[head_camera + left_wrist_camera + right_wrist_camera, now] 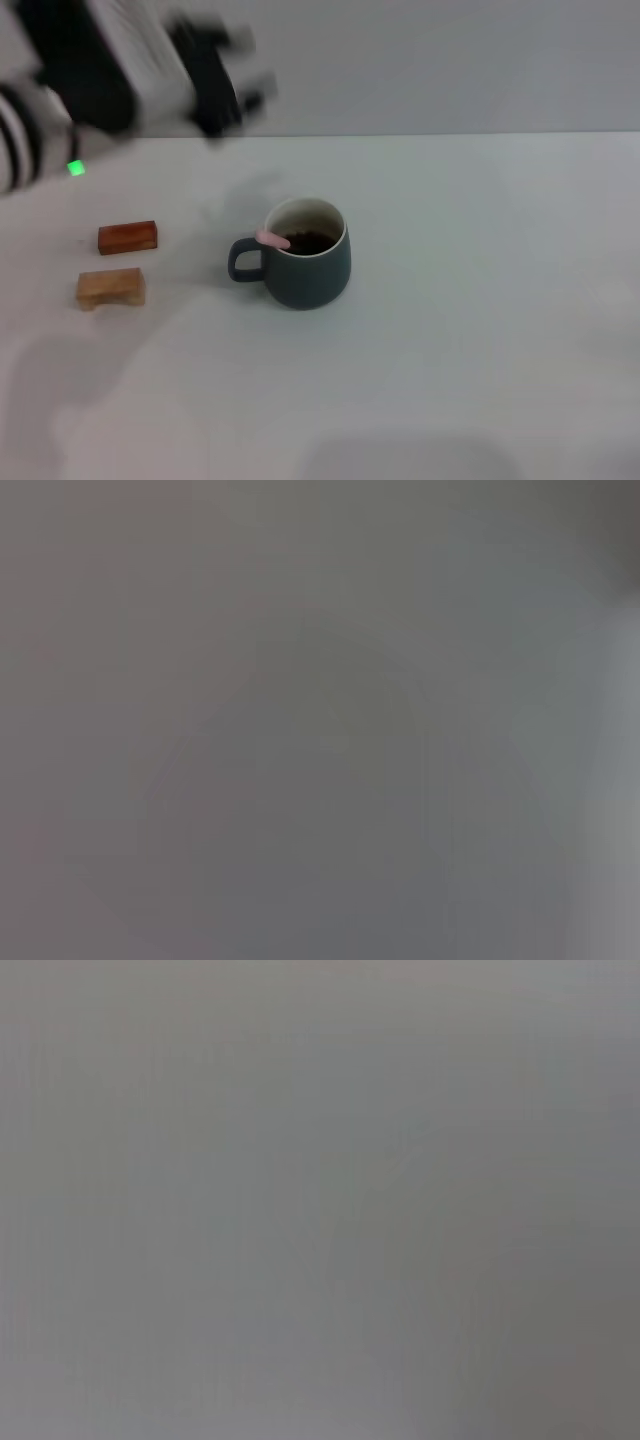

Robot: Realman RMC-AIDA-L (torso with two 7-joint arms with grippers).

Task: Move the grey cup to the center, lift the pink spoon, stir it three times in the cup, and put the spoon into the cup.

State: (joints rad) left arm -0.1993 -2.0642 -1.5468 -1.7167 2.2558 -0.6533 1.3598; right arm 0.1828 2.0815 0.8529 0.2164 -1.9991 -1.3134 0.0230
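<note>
Grey cup (305,262) mid-table, pink spoon (273,240) inside on rim | left gripper (225,85) raised far-left, grip unclear

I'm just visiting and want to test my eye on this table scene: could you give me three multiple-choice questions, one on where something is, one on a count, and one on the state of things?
1. Where is the pink spoon?
A. Inside the grey cup, its handle on the rim
B. On the table beside the blocks
C. In a gripper

2. How many small wooden blocks lie on the table?
A. One
B. Two
C. Four

3. What is the left gripper doing?
A. Gripping the cup's handle
B. Pressing on a block
C. Raised above the table's far side, touching nothing

Answers:
1 A: the pink tip pokes over the rim on the handle side.
2 B: a reddish block and a tan block.
3 C: it hangs well away from the cup.
</note>
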